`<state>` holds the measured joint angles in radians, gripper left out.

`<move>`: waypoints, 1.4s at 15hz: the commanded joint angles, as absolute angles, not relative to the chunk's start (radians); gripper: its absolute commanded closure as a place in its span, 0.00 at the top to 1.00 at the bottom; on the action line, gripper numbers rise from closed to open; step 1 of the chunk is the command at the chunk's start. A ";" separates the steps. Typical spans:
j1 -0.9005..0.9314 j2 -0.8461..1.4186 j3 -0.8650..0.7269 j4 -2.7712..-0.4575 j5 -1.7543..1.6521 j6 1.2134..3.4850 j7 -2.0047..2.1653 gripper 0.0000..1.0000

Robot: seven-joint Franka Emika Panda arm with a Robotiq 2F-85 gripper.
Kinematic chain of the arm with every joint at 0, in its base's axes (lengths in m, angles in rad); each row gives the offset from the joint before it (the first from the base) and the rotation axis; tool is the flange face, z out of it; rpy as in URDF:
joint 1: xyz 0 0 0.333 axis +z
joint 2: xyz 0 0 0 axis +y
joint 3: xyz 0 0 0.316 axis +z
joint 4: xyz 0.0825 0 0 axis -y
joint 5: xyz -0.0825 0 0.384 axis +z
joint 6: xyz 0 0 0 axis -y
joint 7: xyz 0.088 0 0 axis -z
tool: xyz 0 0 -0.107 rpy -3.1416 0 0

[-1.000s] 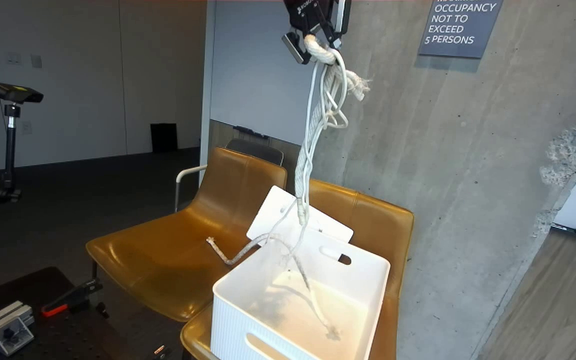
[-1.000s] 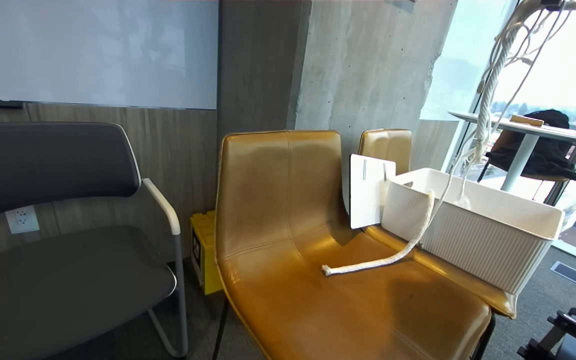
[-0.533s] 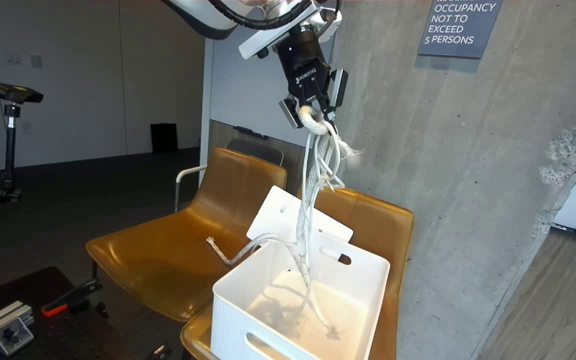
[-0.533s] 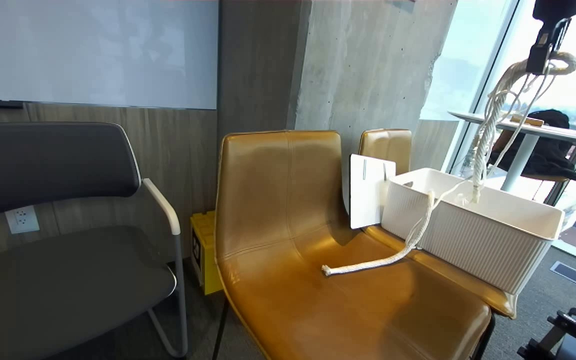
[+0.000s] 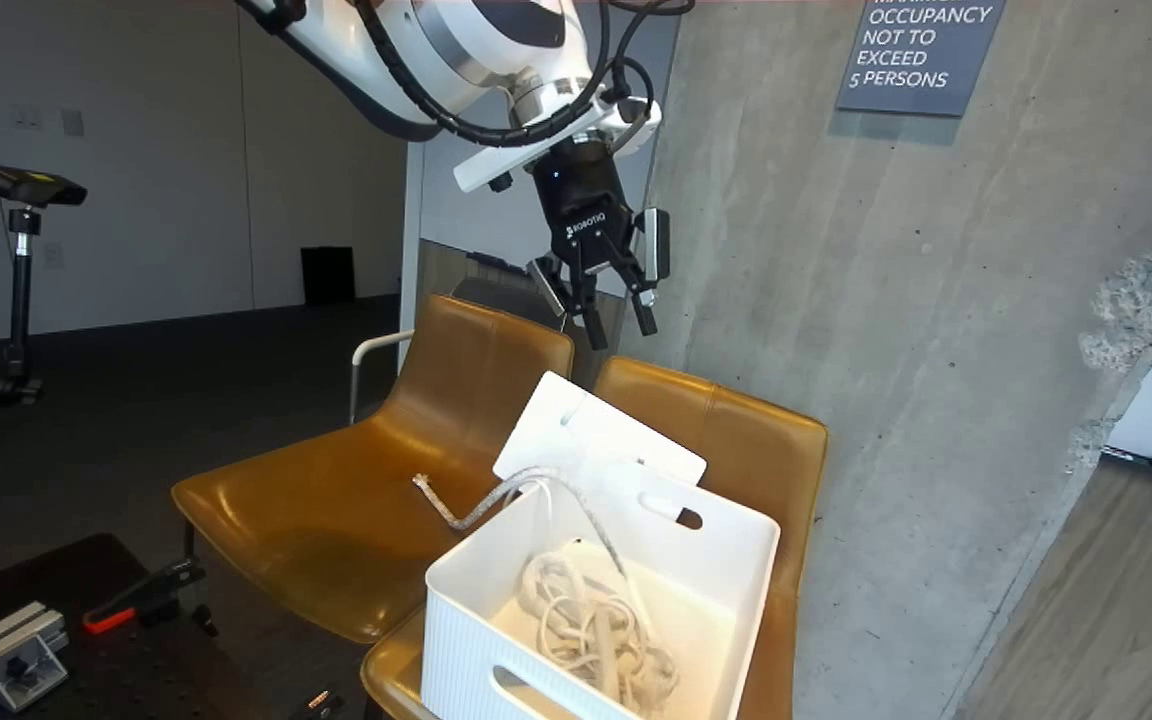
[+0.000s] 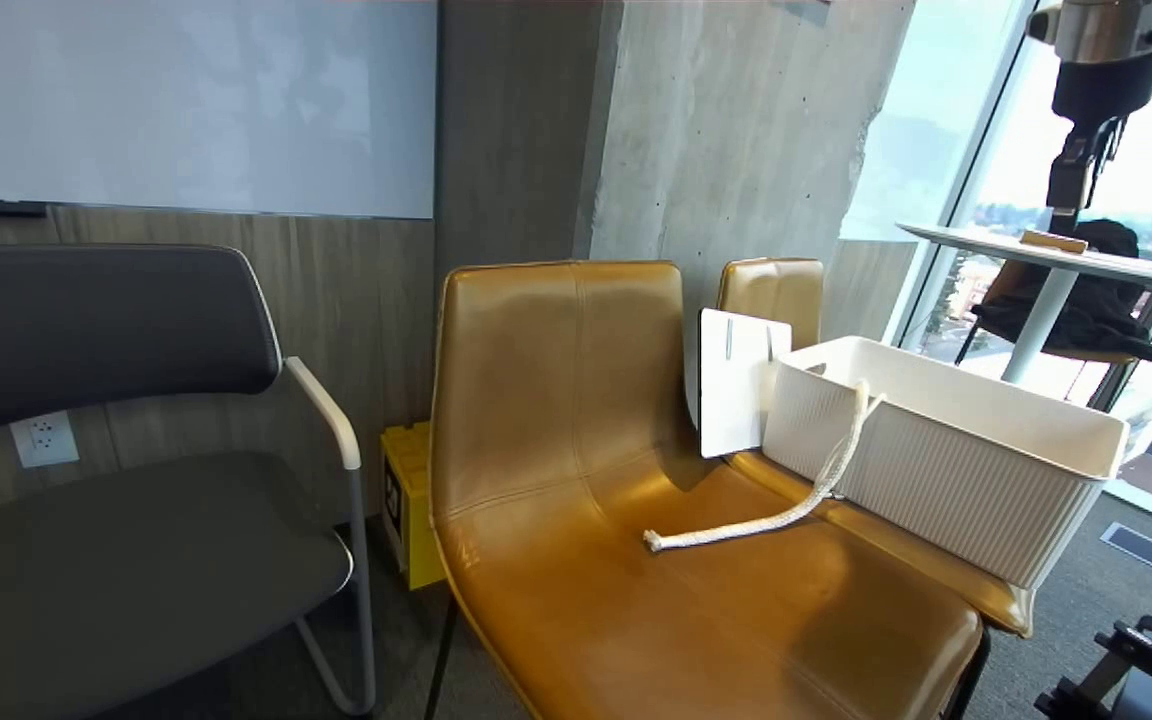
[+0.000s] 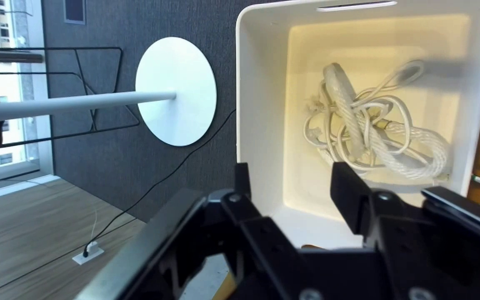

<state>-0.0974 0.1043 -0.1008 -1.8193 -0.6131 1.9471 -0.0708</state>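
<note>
My gripper (image 5: 621,330) is open and empty, above a white bin (image 5: 461,650). It also shows in an exterior view (image 6: 1063,215) and at the bottom of the wrist view (image 7: 292,171), with a wide gap between its fingers. A tangled white rope (image 7: 344,102) with thinner cords lies on the bin's floor, apart from the gripper. In an exterior view the rope is a loose heap (image 5: 604,640). One rope end (image 6: 776,521) hangs over the bin's rim onto the neighbouring chair seat. The heap is hidden behind the bin's wall in the other exterior view.
The bin stands on a brown chair (image 5: 796,450); another brown chair (image 6: 556,380) is beside it. A white panel (image 6: 736,380) leans behind the bin. A concrete wall (image 5: 936,350) rises behind. A round table base (image 7: 177,79) is on the floor.
My gripper has come down and opened. The rope bundle it held has dropped into the bin. The rope end on the chair seat lies as before.
</note>
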 commanded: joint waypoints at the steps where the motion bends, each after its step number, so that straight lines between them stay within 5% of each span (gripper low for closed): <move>1: -0.076 0.035 -0.086 -1.911 -0.632 1.991 -0.037 0.84; 4: -0.018 0.012 -0.026 -2.002 -0.642 2.089 -0.033 1.00; 12: 0.123 0.185 0.113 -2.039 -0.600 2.285 -0.174 1.00; 21: 0.140 0.558 0.164 -1.689 -0.482 2.127 -0.666 1.00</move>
